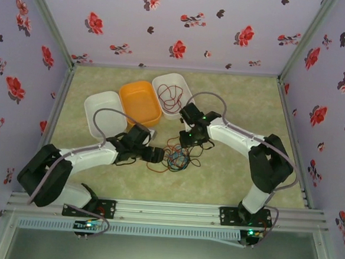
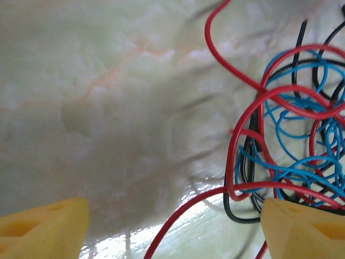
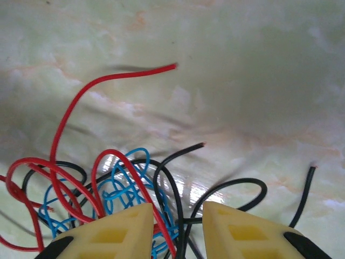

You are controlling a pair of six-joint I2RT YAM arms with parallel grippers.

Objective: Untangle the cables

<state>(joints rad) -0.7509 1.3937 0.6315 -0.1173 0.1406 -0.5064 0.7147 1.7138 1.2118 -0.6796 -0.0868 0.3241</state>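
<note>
Standing over the marbled table (image 1: pixel 246 170), I see the left arm (image 1: pixel 87 159) and right arm (image 1: pixel 243 140) both reaching to its middle. At the far side sit a white tub (image 1: pixel 94 109), an orange tub (image 1: pixel 140 102) and another white tub (image 1: pixel 164 82) with a red wire (image 1: pixel 171 95) inside. The cables (image 1: pixel 176 159), a red, black and blue tangle, lie near the middle, between both grippers. The left gripper (image 1: pixel 157 155) is at their left with its jaws wide. The right gripper (image 1: pixel 190 144) is at their far side, its jaws narrow, with red and black strands running through the gap.
</note>
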